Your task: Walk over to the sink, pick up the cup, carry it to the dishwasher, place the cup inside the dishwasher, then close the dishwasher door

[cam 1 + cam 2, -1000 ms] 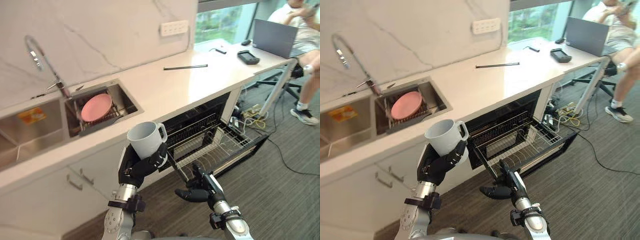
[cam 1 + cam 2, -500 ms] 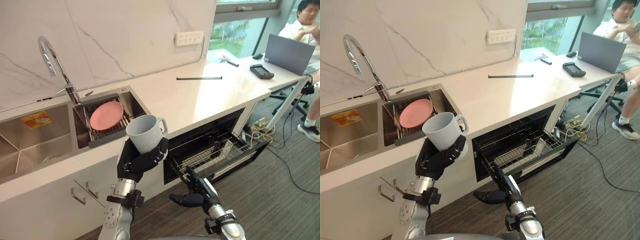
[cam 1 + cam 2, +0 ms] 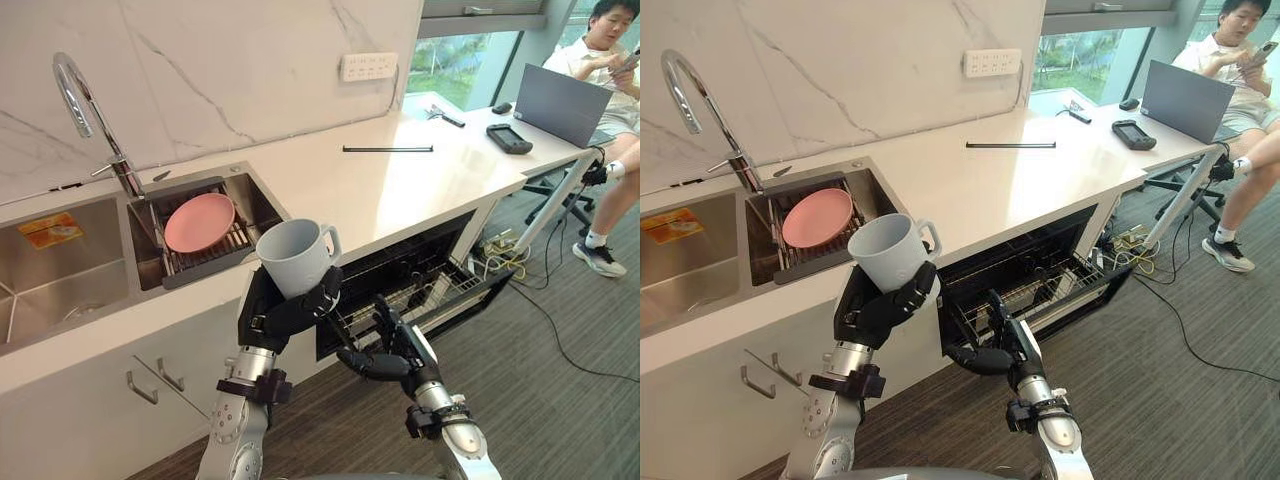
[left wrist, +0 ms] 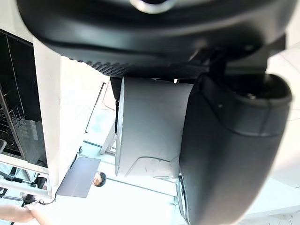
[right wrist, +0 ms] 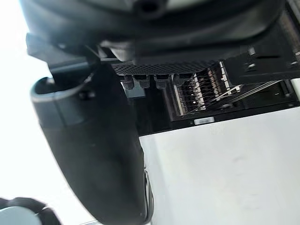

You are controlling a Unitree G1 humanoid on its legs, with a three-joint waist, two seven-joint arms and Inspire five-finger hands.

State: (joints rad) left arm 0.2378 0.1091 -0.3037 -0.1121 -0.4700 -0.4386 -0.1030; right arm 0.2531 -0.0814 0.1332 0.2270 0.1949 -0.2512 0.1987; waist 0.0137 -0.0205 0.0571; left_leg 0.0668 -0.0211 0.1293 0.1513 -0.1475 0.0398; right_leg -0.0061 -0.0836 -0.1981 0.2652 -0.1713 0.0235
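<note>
Pale grey, the cup [image 3: 295,255] stands upright in my left hand [image 3: 288,312], my fingers and thumb curled round its lower half, its mouth up and its handle turned to my right. I hold it in the air over the front edge of the worktop [image 3: 380,195], just in front of the sink [image 3: 60,280]. My right hand [image 3: 385,357] hangs lower, palm turned inward, fingers loose and spread, holding nothing, close before the dishwasher [image 3: 400,262]. The dishwasher sits under the worktop with its door [image 3: 478,302] folded down and a wire basket [image 3: 445,290] drawn out over it. Behind the cup, in the sink's right-hand basin, a pink plate [image 3: 198,221] lies tilted on a dark rack [image 3: 240,240], and a curved metal tap [image 3: 85,110] rises at the back between the two basins. Farther along the worktop lie a thin black rod [image 3: 388,149] and, near the far end, a dark handheld device [image 3: 508,138]. A white socket strip [image 3: 368,67] is fixed to the marble wall. Beyond the worktop's end a person [image 3: 605,45] sits behind an open laptop [image 3: 562,92].
</note>
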